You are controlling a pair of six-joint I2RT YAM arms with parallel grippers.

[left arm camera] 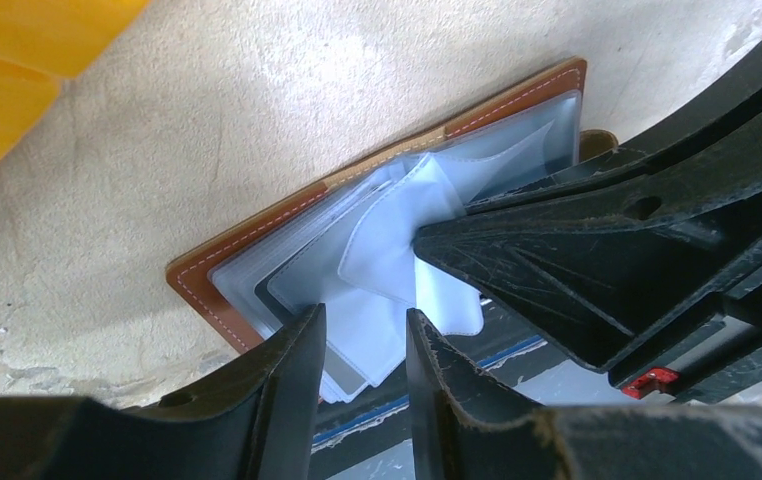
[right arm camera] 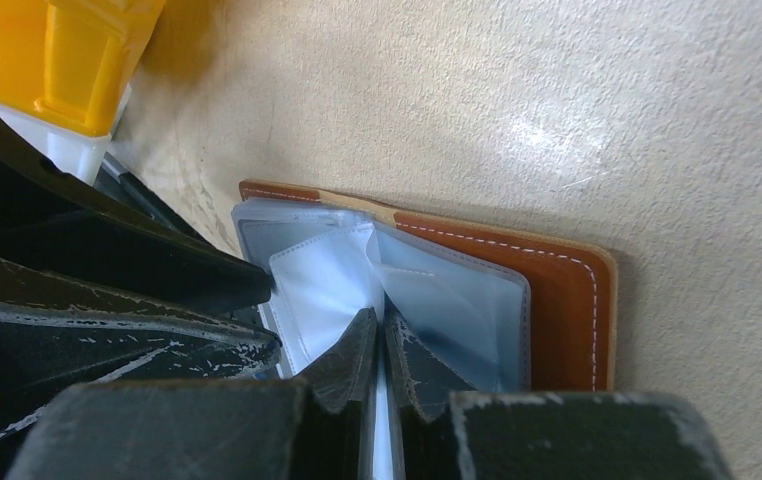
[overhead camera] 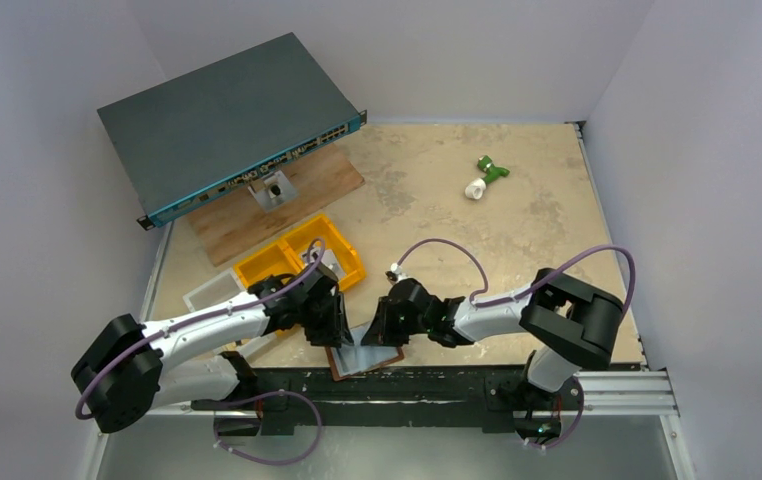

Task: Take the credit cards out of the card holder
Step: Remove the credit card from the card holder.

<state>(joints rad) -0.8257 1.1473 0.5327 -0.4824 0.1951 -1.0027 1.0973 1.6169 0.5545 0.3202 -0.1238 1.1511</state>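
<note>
Card holder (right arm camera: 557, 290): stitched brown leather, open flat on mottled table (right arm camera: 607, 100), glossy translucent sleeves (right arm camera: 457, 310) fanned. Right gripper (right arm camera: 379, 325) clenched on one of the sleeves; left gripper (left arm camera: 364, 320) released, crowding beside it.

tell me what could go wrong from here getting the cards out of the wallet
1. The right gripper is pinching a thin pale sheet. I cannot tell whether it is a card or a clear sleeve, so pulling might drag the whole card holder along.
2. The card holder lies right at the near edge of the table and the left gripper is open, so it may slip off.
3. Both grippers' fingers crowd together and could collide.
</note>
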